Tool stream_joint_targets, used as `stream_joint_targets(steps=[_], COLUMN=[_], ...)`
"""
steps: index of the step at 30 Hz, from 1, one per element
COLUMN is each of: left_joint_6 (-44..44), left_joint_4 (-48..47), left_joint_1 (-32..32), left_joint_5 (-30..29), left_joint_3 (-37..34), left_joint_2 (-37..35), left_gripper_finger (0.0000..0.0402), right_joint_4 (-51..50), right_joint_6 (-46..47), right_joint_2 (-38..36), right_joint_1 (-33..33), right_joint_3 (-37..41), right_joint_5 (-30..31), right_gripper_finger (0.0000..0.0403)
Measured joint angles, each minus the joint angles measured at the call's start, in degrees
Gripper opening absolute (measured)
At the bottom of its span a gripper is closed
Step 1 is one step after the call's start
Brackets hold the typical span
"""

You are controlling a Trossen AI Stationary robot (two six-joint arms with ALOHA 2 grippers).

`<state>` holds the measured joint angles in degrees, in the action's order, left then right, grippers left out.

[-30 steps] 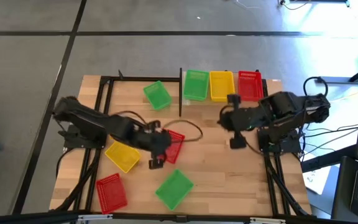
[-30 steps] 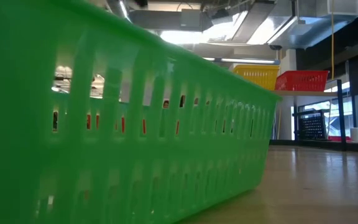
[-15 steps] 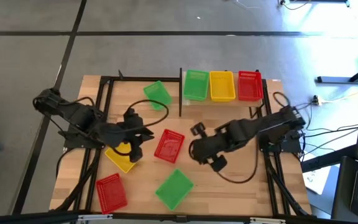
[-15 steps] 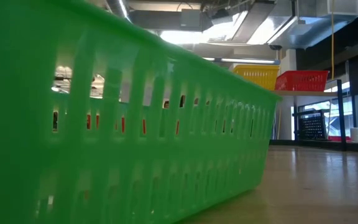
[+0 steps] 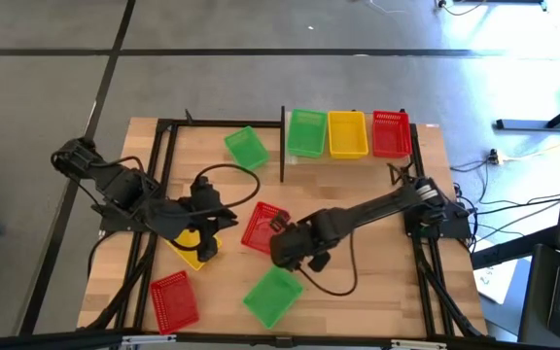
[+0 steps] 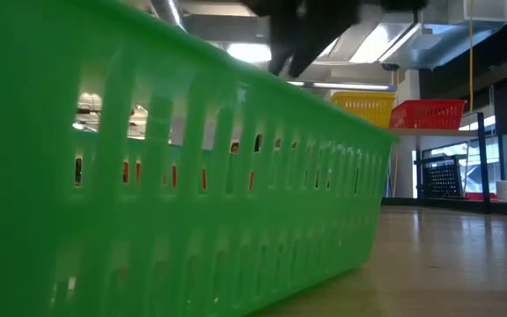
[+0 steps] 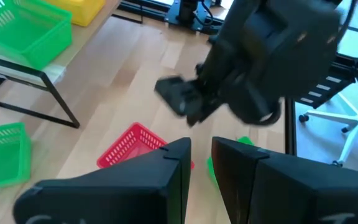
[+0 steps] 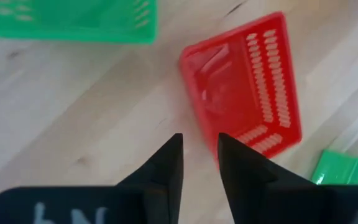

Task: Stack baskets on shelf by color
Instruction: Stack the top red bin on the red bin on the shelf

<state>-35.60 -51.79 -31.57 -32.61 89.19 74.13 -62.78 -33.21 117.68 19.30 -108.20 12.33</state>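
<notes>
Reaching in from the right edge of the surface (image 5: 377,277), our right arm stretches toward the middle, and the right tool (image 5: 299,255) hangs just beside a red basket (image 5: 263,227) that lies tilted near the centre. In the right wrist view the two dark fingers (image 8: 166,163) stand slightly apart with a narrow slot between them, pinching nothing, their tips over bare wood right at that red basket's rim.

Our left arm comes in from the left edge, and the left tool (image 5: 205,233) sits over a yellow basket (image 5: 191,248) lying askew toward the left side of the surface. Its fingers (image 7: 178,163) show a slim gap in the left wrist view and we see nothing between them.

At the far edge of the surface the shelf (image 5: 350,156) carries three baskets in a row: a green shelf basket (image 5: 306,131) next to the dark post (image 5: 283,144), a yellow shelf basket (image 5: 347,133) in the middle, and a red shelf basket (image 5: 390,132) toward the far right corner.

Loose on the surface we also see a green basket (image 5: 246,148) near the far edge just left of the post, another green basket (image 5: 272,297) by the near edge, and a second red basket (image 5: 174,299) toward the near left corner.
</notes>
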Motion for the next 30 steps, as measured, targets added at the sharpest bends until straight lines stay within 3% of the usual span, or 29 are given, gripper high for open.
stream_joint_targets(steps=[11, 26, 30], left_joint_6=[0.18, 0.18, 0.18], left_joint_4=[-1.39, -3.21, -3.28], left_joint_1=[-0.02, -0.02, -0.02], left_joint_5=[0.04, 0.06, 0.06], left_joint_3=[0.00, -0.04, -0.03], left_joint_2=[0.00, 0.00, 0.00], left_gripper_finger=[0.0055, 0.0055, 0.0055], right_joint_4=[5.41, 1.10, 2.29], right_joint_6=[-6.52, -12.47, -13.14], right_joint_2=[6.58, 7.01, 7.01], right_joint_1=[-4.07, -6.55, -6.53], right_joint_3=[0.00, 0.00, 0.00], right_joint_5=[-0.75, -8.25, -7.30], right_gripper_finger=[0.0100, 0.0100, 0.0100])
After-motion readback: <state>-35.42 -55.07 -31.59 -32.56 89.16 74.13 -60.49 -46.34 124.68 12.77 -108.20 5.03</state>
